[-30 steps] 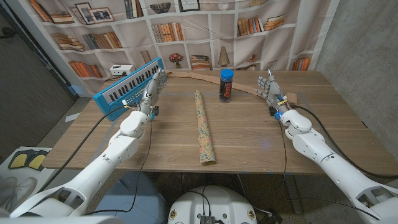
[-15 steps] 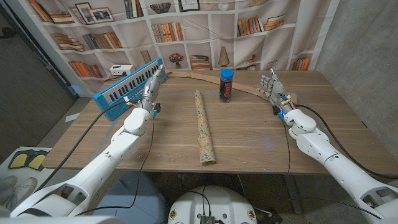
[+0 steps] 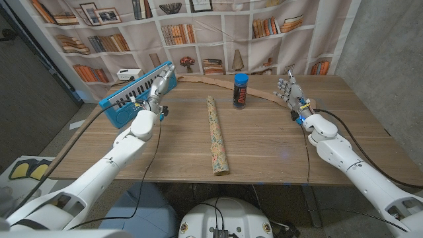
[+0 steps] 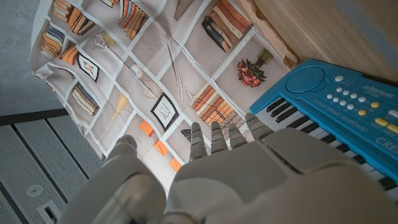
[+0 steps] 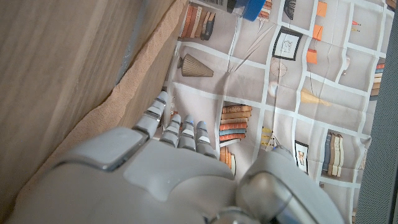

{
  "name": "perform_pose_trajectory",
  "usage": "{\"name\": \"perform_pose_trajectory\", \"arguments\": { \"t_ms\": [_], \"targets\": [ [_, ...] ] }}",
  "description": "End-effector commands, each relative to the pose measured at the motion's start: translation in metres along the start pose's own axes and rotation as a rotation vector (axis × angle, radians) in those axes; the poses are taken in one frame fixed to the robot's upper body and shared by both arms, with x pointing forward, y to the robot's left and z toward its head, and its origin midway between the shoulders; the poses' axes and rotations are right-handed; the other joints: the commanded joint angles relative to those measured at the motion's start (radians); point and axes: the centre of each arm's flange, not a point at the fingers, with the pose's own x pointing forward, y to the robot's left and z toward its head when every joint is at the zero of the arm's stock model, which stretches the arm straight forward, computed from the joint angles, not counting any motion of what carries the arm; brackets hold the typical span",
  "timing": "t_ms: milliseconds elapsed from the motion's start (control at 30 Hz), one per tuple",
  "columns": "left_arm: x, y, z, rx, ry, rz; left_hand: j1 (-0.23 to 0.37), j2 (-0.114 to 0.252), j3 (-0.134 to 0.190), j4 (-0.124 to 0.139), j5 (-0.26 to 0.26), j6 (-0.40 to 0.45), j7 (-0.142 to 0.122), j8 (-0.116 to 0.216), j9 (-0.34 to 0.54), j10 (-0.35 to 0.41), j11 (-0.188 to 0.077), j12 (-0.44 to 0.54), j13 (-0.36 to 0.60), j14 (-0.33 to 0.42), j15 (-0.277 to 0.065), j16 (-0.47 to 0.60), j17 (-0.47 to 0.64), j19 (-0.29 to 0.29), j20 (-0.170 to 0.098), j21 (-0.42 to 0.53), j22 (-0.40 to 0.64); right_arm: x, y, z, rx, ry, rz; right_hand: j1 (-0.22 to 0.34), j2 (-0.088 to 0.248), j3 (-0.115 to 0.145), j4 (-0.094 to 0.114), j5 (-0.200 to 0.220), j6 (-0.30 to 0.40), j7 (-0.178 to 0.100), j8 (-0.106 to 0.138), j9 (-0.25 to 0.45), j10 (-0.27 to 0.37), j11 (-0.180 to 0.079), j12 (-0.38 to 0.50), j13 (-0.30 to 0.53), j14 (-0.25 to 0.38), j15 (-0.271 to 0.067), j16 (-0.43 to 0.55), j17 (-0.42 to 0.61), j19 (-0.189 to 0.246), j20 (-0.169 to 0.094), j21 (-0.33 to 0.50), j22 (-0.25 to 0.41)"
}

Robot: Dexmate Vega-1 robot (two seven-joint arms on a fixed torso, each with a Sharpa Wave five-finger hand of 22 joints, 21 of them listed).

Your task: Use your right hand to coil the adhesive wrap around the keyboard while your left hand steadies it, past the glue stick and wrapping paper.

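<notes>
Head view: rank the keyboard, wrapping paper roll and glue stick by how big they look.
1. Wrapping paper roll, longest, though it lies nearer the camera.
2. Keyboard, shorter but broader, partly behind the left hand; these two are close.
3. Glue stick, clearly smallest.

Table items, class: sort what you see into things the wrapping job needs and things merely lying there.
Needed for the job:
keyboard
adhesive wrap
left hand
right hand

Merely lying there:
wrapping paper
glue stick
</notes>
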Motion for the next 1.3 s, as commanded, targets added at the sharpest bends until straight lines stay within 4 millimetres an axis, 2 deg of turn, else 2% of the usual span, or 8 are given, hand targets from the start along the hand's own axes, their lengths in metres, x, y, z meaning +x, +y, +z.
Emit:
{"name": "perform_pose_trajectory", "arguments": {
  "t_ms": [33, 233, 333, 467, 833, 1033, 1133, 1300],
  "targets": [
    [-0.001, 0.007, 0.016, 0.162, -0.035, 0.076, 0.015, 0.001, 0.003, -0.009, 0.002, 0.015, 0.013, 0.011, 0.002, 0.009, 0.003, 0.009, -0.001, 0.011, -0.016, 0.011, 0.001, 0.010, -0.007, 0.001, 0.003, -0.005, -0.008, -0.006, 0.001, 0.006, -0.036, 0.002, 0.001, -0.006, 0.000, 0.000, -0.009, 0.004, -0.001, 0.004, -0.009, 0.002, -0.001, 0.001, -0.010, -0.003, -0.003, 0.003, -0.015, 0.007, -0.009, 0.003],
    [0.004, 0.013, 0.017, 0.190, -0.044, 0.084, 0.018, 0.004, 0.005, -0.014, 0.002, 0.021, 0.031, 0.012, 0.002, 0.010, 0.001, 0.009, -0.003, 0.014, -0.021, 0.012, 0.001, 0.008, -0.019, -0.002, 0.003, -0.008, -0.009, -0.005, -0.020, 0.007, -0.072, 0.000, 0.003, -0.006, 0.000, -0.001, -0.010, 0.001, -0.001, 0.004, -0.010, 0.000, 0.000, 0.001, -0.019, -0.009, -0.006, 0.003, -0.041, 0.008, -0.017, 0.003],
    [0.007, 0.015, 0.017, 0.224, -0.035, 0.080, 0.025, 0.007, 0.008, -0.028, 0.001, 0.020, 0.032, 0.008, 0.001, 0.022, 0.010, 0.016, -0.008, 0.095, 0.010, 0.035, 0.000, 0.042, -0.012, 0.008, 0.002, -0.008, -0.007, -0.004, -0.014, 0.003, -0.077, 0.000, 0.001, -0.007, -0.001, -0.002, -0.003, -0.007, 0.003, 0.004, -0.006, -0.001, 0.001, 0.001, -0.031, -0.018, -0.009, 0.003, -0.060, 0.012, -0.020, 0.003],
    [0.010, 0.019, 0.016, 0.288, -0.019, 0.089, 0.027, 0.007, 0.009, -0.033, 0.000, 0.014, 0.017, 0.005, 0.001, 0.028, 0.013, 0.018, -0.009, 0.107, 0.021, 0.034, 0.000, 0.047, -0.004, 0.007, 0.001, -0.006, -0.003, -0.003, -0.024, -0.012, -0.063, -0.001, 0.000, -0.008, -0.001, -0.003, 0.000, -0.011, 0.004, 0.004, -0.006, -0.002, 0.002, 0.001, -0.033, -0.021, -0.009, 0.003, -0.070, 0.016, -0.021, 0.003],
    [0.004, 0.024, 0.032, 0.422, -0.044, 0.185, 0.029, 0.011, 0.011, -0.046, -0.001, 0.064, 0.007, 0.021, 0.003, 0.094, -0.010, 0.044, -0.011, 0.159, -0.020, 0.039, 0.001, 0.084, 0.000, 0.014, 0.002, -0.006, -0.002, -0.005, -0.036, -0.008, -0.068, 0.000, -0.001, -0.008, -0.003, -0.004, 0.001, -0.011, 0.004, 0.004, -0.007, -0.004, 0.001, 0.001, -0.038, -0.021, -0.010, 0.003, -0.081, 0.018, -0.020, 0.004],
    [0.011, 0.038, 0.033, 0.437, -0.070, 0.187, 0.022, -0.001, 0.004, -0.057, -0.003, -0.051, -0.005, -0.016, 0.003, 0.066, -0.006, 0.029, -0.013, 0.142, -0.013, 0.022, 0.003, 0.077, 0.016, 0.003, 0.003, -0.007, -0.002, -0.007, -0.020, -0.008, -0.080, 0.001, -0.001, -0.008, -0.004, -0.004, 0.002, -0.011, 0.004, 0.004, -0.009, -0.004, 0.001, 0.001, -0.038, -0.023, -0.008, 0.003, -0.088, 0.018, -0.020, 0.004],
    [0.013, 0.043, 0.035, 0.454, -0.084, 0.197, 0.002, -0.002, -0.004, -0.057, -0.001, 0.035, 0.021, 0.026, 0.012, 0.109, -0.021, 0.050, -0.004, 0.185, -0.019, 0.034, 0.007, 0.191, -0.010, 0.045, 0.012, -0.009, 0.000, -0.007, -0.016, -0.021, -0.087, 0.001, -0.001, -0.008, -0.004, -0.004, 0.002, -0.012, 0.004, 0.004, -0.010, -0.005, 0.000, 0.001, -0.036, -0.024, -0.007, 0.003, -0.091, 0.019, -0.019, 0.004],
    [0.016, 0.048, 0.040, 0.538, -0.072, 0.202, 0.001, -0.002, -0.004, -0.063, -0.001, 0.071, 0.056, 0.039, 0.016, 0.136, -0.030, 0.063, 0.002, 0.208, -0.031, 0.038, 0.008, 0.219, -0.023, 0.054, 0.016, -0.011, 0.004, -0.005, -0.025, -0.032, -0.079, 0.001, -0.001, -0.008, -0.004, -0.005, 0.002, -0.013, 0.004, 0.004, -0.011, -0.005, 0.000, 0.001, -0.033, -0.024, -0.006, 0.003, -0.091, 0.019, -0.018, 0.004]
  ]
}}
